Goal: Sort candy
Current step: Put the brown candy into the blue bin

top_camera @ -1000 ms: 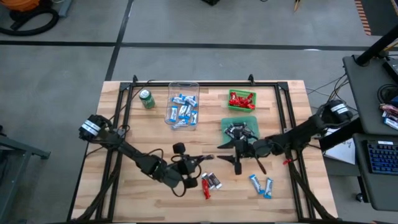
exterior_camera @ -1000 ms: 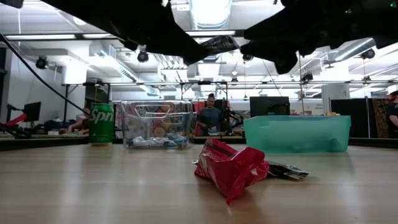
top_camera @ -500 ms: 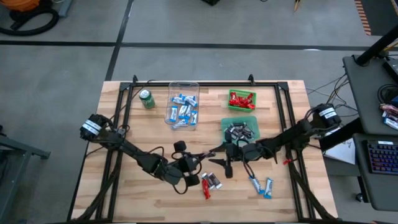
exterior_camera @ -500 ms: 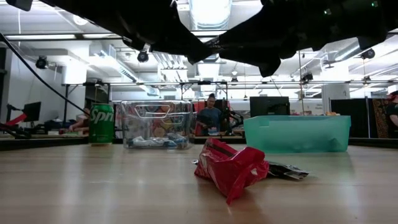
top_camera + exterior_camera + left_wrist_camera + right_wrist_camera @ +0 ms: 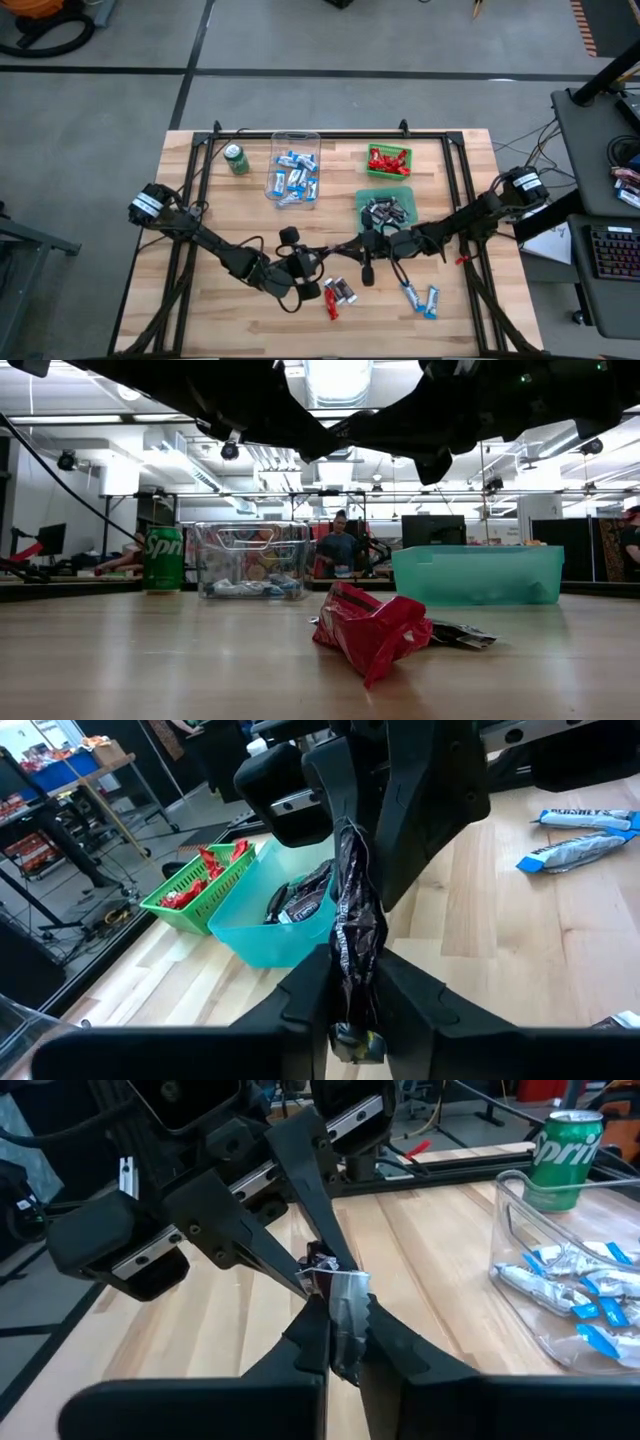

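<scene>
A black-and-silver candy (image 5: 356,935) hangs in the air above the table's near middle, between my two grippers. My left gripper (image 5: 326,253) reaches it from the left and my right gripper (image 5: 350,248) from the right; both are shut on it. On the table below lie a red candy (image 5: 331,306), two black-and-silver ones (image 5: 343,291) and two blue-and-white ones (image 5: 420,298). The low view shows the red candy (image 5: 372,628) flat on the wood. My left gripper pinches one end of the wrapper (image 5: 352,1016) between its two fingers, coming nearly level from the table's left. The candy is lifted clear of the table. My right gripper pinches the opposite end of the same wrapper (image 5: 347,1312) between its two fingers, nearly level from the table's right, facing the left gripper's fingers (image 5: 300,1270).
A clear box (image 5: 296,137) of blue-and-white candy and a green can (image 5: 236,158) stand at the far left. A green basket (image 5: 388,172) of red candy and a teal bin (image 5: 371,195) of black-and-silver candy stand at the far right.
My right gripper has moved toward the table's left with its fingers open, up to my left gripper. It has then shut on the free end of the candy held there. The candy has stayed in the air.
</scene>
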